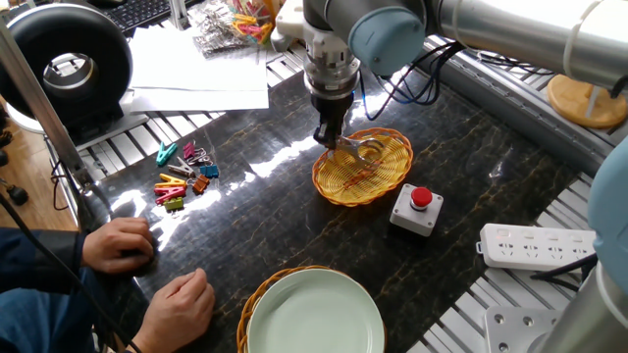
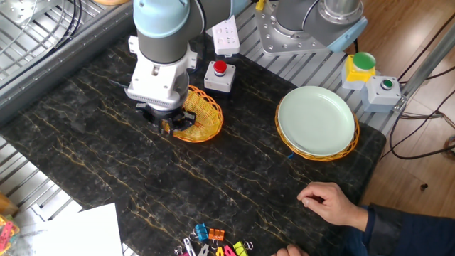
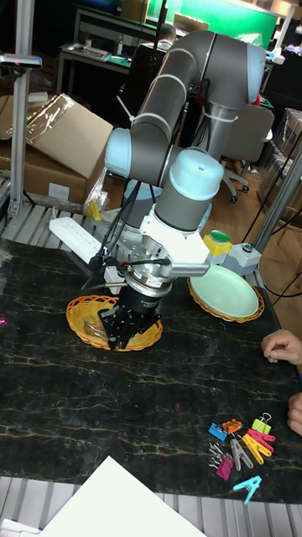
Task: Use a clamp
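1. On the dark table [image 1: 245, 221], at our left, we see two human hands [image 1: 118, 243] near the edge, with bare marble between them and the basket.
2. We count one heap of coloured pegs [image 1: 182, 178], two yellow wicker baskets [image 1: 363, 167], one red button box [image 1: 416, 209] and one pale plate [image 1: 312, 314].
3. Over the basket's left rim the gripper [image 1: 332, 140] points down, its fingers nearly together on the clamp [image 1: 361, 150], whose wire arms lie inside the basket; we cannot tell whether it truly grips.
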Tool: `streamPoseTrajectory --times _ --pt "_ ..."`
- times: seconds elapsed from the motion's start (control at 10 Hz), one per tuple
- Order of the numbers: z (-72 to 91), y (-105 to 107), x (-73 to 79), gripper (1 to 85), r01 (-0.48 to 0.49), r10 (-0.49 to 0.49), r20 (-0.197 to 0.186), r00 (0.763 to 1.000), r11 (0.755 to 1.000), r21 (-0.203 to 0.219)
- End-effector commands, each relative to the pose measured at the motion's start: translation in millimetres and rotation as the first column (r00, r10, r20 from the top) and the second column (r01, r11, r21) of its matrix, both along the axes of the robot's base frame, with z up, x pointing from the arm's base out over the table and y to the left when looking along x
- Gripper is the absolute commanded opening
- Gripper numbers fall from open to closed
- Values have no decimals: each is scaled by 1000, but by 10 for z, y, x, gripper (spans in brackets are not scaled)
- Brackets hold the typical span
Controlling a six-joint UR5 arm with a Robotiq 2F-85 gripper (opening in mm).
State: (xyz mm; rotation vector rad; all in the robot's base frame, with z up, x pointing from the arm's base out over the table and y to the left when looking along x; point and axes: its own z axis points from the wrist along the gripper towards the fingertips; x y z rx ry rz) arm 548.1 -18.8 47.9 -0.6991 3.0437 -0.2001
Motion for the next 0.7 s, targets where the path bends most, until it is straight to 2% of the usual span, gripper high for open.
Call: streamPoseTrajectory --times 0.0,0.3,0.6 --pt "39 54 -20 10 59 -59 -6 998 998 17" --pt "125 114 -56 10 85 -85 -25 996 996 11" --pt "296 137 -28 10 87 -87 -51 995 996 4"
